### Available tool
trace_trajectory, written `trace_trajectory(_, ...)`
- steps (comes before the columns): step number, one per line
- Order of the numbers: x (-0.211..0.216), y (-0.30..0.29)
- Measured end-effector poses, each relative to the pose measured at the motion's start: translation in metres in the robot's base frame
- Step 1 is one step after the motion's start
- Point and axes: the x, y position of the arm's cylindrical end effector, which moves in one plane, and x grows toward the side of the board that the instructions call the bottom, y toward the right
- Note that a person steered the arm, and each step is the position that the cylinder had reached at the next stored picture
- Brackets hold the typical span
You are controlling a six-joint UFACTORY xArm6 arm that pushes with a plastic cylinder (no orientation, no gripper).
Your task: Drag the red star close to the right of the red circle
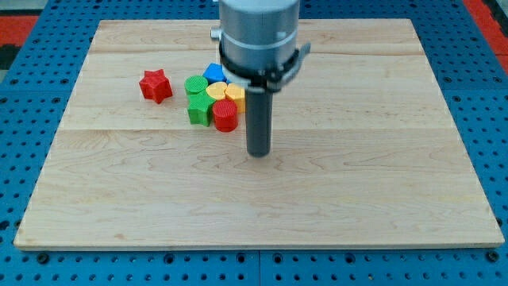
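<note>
Nearest the camera, the table (262, 206) shows bare pale wood along its bottom edge, with blue pegboard (32, 262) around it. Above that bare strip my tip (259, 153) rests on the wood near the table's middle, a little toward the bottom edge. No gripper exists on this arm, only the dark rod, so I have nothing to report as released or clenched.

Just to the view's left of the tip, and slightly nearer the top edge, sits a tight cluster. Its closest piece is the red circle (225, 116), near the tip but apart from it. With it are the green star (199, 110), a green round block (195, 85), a yellow round block (217, 91), a yellow block (236, 94) partly behind the rod and a blue block (213, 73) whose shape I cannot make out.

Over toward the table's left edge the red star (156, 86) stands alone, left of the cluster and clear of it.
</note>
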Motion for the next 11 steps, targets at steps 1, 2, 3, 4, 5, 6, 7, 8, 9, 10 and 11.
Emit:
trace_trajectory(1, 0.020, -0.086)
trace_trajectory(2, 0.007, -0.189)
trace_trajectory(3, -0.041, -0.252)
trace_trajectory(4, -0.099, -0.304)
trace_trajectory(5, -0.105, -0.303)
trace_trajectory(6, -0.151, -0.274)
trace_trajectory(7, -0.190, -0.239)
trace_trajectory(8, -0.170, -0.164)
trace_trajectory(9, -0.120, -0.117)
trace_trajectory(10, -0.074, -0.113)
trace_trajectory(11, -0.069, -0.122)
